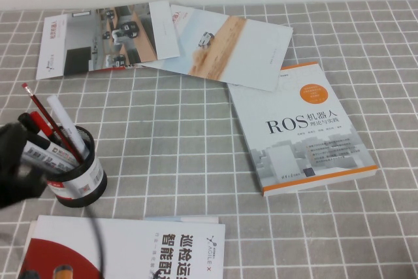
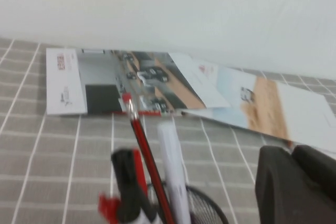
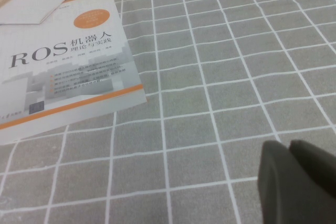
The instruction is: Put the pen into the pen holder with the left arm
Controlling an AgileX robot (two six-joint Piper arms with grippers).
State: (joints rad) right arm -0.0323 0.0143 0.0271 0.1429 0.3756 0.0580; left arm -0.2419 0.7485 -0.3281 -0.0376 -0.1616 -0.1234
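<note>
The pen point(image 1: 49, 119), a thin dark red stick, stands tilted in the pen holder point(image 1: 81, 184), a short black cup with a white label band, at the table's left. Its red tip points up and to the far left. It also shows in the left wrist view point(image 2: 147, 150), rising out of the holder's mesh rim point(image 2: 207, 205). My left gripper point(image 1: 16, 161) is a blurred black shape just left of the holder. In its wrist view point(image 2: 292, 153) its fingers are together, hold nothing, and are apart from the pen. My right gripper point(image 3: 290, 148) is shut and empty over bare cloth, almost out of the high view.
White-and-black markers point(image 1: 65, 125) share the holder. An ROS book point(image 1: 304, 129) lies right of centre, brochures point(image 1: 104, 37) and a leaflet point(image 1: 228, 44) lie at the back, and a white booklet point(image 1: 130, 249) lies at the front edge. A black cable point(image 1: 98, 240) crosses the booklet.
</note>
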